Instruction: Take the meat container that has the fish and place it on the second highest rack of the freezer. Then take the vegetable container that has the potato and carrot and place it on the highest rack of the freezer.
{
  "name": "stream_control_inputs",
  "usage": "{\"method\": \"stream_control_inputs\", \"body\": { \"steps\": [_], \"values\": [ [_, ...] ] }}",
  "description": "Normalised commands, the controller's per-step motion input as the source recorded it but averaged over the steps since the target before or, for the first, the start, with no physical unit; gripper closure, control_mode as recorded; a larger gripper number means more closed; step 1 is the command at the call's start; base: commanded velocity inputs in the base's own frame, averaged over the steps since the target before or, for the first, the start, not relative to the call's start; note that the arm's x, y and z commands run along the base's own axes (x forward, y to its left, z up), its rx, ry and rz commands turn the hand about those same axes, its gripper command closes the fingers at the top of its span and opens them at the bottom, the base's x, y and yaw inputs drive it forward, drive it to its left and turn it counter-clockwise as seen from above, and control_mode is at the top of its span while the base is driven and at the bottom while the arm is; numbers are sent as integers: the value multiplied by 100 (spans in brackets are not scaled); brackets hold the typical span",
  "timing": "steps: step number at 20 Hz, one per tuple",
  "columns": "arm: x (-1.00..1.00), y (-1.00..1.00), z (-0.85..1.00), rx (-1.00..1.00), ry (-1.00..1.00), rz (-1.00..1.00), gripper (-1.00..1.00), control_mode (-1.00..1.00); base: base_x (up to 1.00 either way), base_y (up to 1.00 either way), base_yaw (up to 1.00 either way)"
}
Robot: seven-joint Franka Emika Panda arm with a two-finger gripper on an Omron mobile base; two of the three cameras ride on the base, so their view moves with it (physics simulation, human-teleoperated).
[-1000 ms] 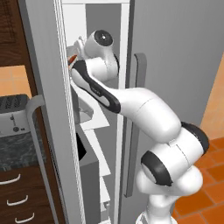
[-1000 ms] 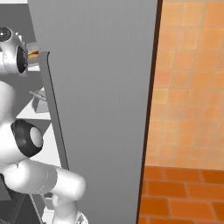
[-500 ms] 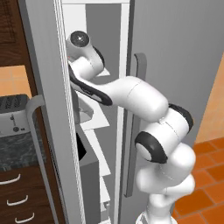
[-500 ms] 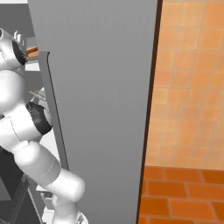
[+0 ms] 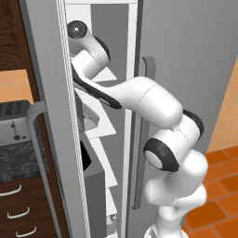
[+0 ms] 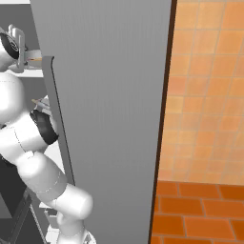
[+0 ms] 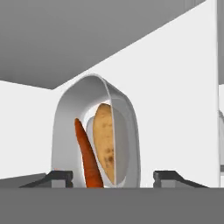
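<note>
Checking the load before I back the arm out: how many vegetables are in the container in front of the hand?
2. A carrot lies beside a potato, both inside the pale container on the white freezer shelf. Anything behind them would be hidden.

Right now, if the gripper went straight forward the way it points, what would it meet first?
Probably the vegetable container, which sits directly ahead of the open gripper with the carrot and the potato inside. The container's rim looks closest, though depth is hard to judge. Behind it is the white freezer wall.
</note>
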Motion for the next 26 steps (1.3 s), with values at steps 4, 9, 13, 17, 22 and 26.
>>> {"method": "stream_control_inputs", "body": {
  "steps": [4,9,13,17,22,26],
  "values": [
    [-97,-57,24,11,-11,0,-100,-100,0,0,0],
    [-100,-81,0,12,0,8,-100,-100,0,0,0],
    [-100,-81,0,13,-6,18,-100,-100,0,0,0],
    [-100,-58,0,10,-4,16,-100,-100,0,0,0],
    [-100,-47,0,4,0,10,-100,-100,0,0,0],
    [-100,-54,0,2,3,8,-100,-100,0,0,0]
  ]
}}
